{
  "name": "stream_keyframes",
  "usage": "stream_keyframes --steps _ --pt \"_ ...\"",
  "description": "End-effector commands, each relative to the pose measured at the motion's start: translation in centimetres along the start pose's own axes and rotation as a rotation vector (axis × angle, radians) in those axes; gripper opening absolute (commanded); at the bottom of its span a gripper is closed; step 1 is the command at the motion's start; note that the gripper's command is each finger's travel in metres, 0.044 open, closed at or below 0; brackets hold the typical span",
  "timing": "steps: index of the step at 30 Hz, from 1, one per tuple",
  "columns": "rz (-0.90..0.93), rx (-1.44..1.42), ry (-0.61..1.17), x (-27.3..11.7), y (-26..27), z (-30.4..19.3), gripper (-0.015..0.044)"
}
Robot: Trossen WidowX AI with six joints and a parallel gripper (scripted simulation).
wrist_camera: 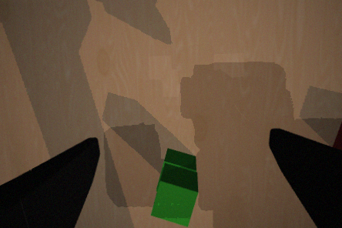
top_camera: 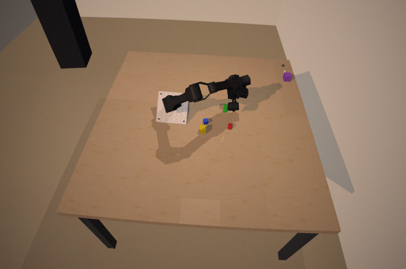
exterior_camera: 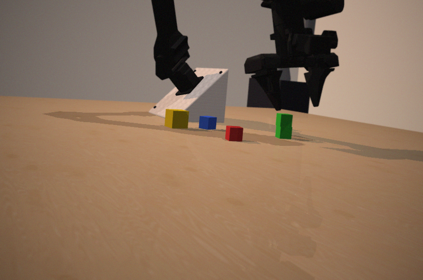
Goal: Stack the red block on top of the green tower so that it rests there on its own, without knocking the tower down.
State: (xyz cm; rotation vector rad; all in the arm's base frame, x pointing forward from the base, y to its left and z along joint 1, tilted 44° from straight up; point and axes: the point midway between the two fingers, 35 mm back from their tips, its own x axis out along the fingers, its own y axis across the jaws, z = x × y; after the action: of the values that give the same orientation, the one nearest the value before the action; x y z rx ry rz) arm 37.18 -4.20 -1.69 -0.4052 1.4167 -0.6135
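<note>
Two green cubes, one on the other, make the green tower [exterior_camera: 283, 125], which stands upright on the wooden surface [exterior_camera: 176, 206]. In the exterior view the end effector [exterior_camera: 295, 96] hangs above it with its tips pointing down, spread wide and gripping nothing; one dark finger [exterior_camera: 269, 86] sits at about 11 o'clock from the tower top and the other at about 1 o'clock, both clear of it. The wrist view shows the tower [wrist_camera: 176, 189] low in the frame, between the two dark fingertips and nearer the left one, touching neither.

The red block [exterior_camera: 234, 133] rests on the surface at about 9 o'clock from the tower in the exterior view, near but apart from it. In the top view the same red block [top_camera: 230, 126] lies at about 5 o'clock from the tower [top_camera: 225, 108], with the end effector [top_camera: 232, 105] just beside the tower at 3 o'clock.

A blue block [exterior_camera: 207, 122] and a larger yellow block [exterior_camera: 176, 118] sit farther out at 9 o'clock from the red one in the exterior view, close together but not touching, in front of the white wedge base [exterior_camera: 206, 94] that carries the arm. From the top, a purple block [top_camera: 287, 76] stands well apart near the far right edge of the surface, at about 2 o'clock from the tower.
</note>
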Motion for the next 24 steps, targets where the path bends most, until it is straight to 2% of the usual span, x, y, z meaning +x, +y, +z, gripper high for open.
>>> stream_keyframes --steps 1,6,14,21,24 --pt "-0.065 0.134 0.076 -1.5 -5.5 0.0 0.044" --pt "-0.138 0.261 0.161 -3.1 -11.3 -1.1 0.044" --pt "-0.142 0.266 0.164 -2.8 -11.7 -1.1 0.044" --pt "-0.143 0.266 0.164 0.5 -12.2 -1.7 0.044" --pt "-0.143 0.266 0.164 0.6 -12.3 -1.7 0.044"
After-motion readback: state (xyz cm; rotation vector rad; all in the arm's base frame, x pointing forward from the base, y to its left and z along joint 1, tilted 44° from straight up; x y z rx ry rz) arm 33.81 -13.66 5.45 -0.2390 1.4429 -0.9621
